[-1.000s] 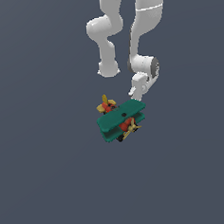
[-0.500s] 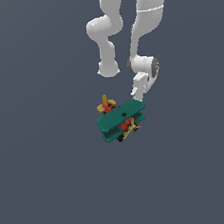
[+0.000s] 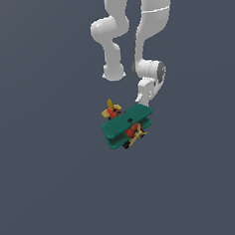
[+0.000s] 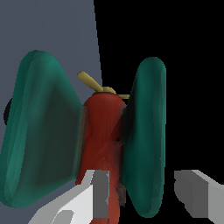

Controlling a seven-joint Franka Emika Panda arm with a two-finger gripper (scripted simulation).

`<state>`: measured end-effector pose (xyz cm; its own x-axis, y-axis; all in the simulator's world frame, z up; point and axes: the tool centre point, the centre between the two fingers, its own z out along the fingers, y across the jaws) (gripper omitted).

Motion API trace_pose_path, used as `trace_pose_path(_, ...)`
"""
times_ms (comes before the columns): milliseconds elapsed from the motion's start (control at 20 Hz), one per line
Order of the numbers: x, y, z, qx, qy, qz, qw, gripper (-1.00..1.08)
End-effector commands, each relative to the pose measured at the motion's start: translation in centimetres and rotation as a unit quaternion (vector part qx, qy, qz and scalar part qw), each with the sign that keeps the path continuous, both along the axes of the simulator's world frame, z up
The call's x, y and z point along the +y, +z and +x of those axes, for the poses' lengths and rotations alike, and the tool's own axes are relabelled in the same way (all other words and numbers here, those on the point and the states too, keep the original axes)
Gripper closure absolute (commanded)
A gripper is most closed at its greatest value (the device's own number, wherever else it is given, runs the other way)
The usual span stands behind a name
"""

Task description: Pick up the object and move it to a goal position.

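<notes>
Fingers (image 4: 100, 192) of the gripper (image 4: 146, 192) stand apart, straddling one green wing of the toy plane (image 3: 126, 127), which sits below the arm (image 3: 151, 42). Closing should be slow and square, since the rounded wing may slip.

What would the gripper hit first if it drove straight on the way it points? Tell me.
Probably the toy biplane: in the wrist view one teal wing already stands between the open fingers of the gripper, so that wing comes first, though depth is unclear.
</notes>
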<state>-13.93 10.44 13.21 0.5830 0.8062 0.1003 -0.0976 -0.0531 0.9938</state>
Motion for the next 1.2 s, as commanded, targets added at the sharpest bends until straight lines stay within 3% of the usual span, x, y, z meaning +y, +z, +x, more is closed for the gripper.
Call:
trace_pose_path(0, -0.61, 0.07, 0.76, 0.0, 0.0, 0.0, 1.0, -0.2)
trace_pose_path(400, -0.94, 0.06, 1.42, -0.001, 0.001, 0.0, 1.0, -0.2)
trace_pose_path(450, -0.94, 0.06, 1.42, -0.001, 0.001, 0.0, 1.0, 1.08)
trace_pose_path(1150, -1.21, 0.34, 1.5, 0.0, 0.001, 0.0, 1.0, 1.08)
